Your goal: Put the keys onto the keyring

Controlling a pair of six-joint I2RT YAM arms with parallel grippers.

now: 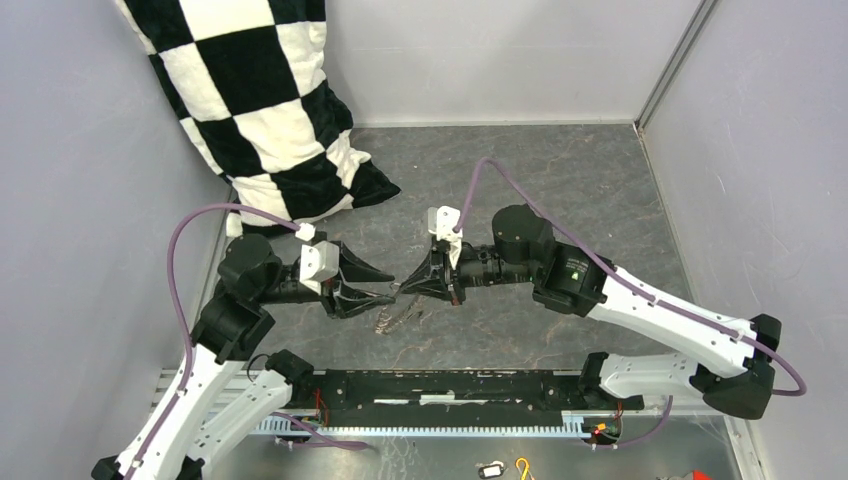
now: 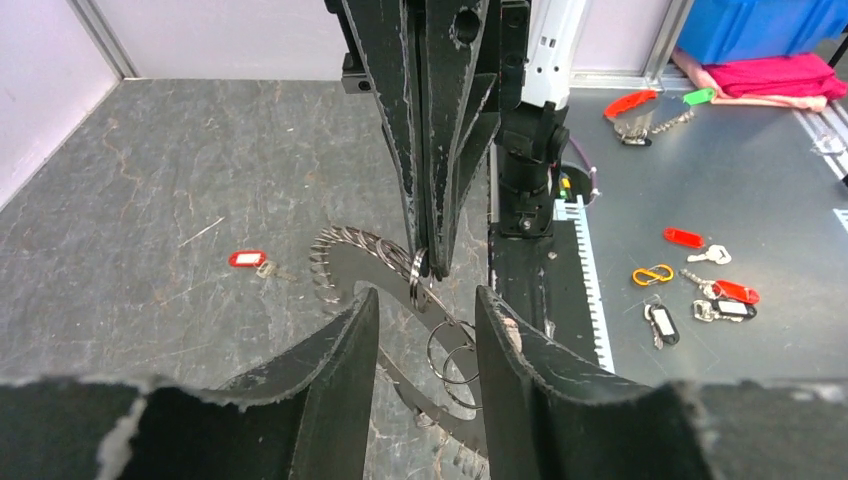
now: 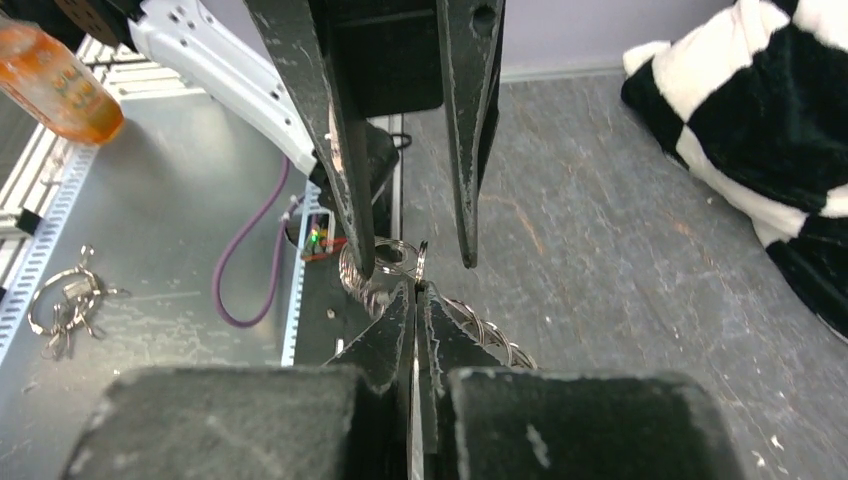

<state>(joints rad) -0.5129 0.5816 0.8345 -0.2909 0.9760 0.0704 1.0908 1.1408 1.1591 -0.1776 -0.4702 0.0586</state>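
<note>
My left gripper (image 2: pixel 425 298) is nearest the lens: fingers (image 2: pixel 340 350) spread, gripping nothing, arm level, pointing to 3 o'clock. My right gripper (image 2: pixel 424 262) meets it tip to tip, pressed together on a small split ring (image 2: pixel 416 276). The keyring (image 2: pixel 345 262) dangles beneath. The red-headed key (image 2: pixel 247 259) lies on the table (image 2: pixel 150 200), at the keyring's 9 o'clock.

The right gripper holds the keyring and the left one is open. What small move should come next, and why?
Probably ease the left gripper forward and close it on the keyring. Its jaws stand open and grip nothing, the right gripper alone pinches the keyring, and the key lies loose on the table, not yet threaded on.
</note>
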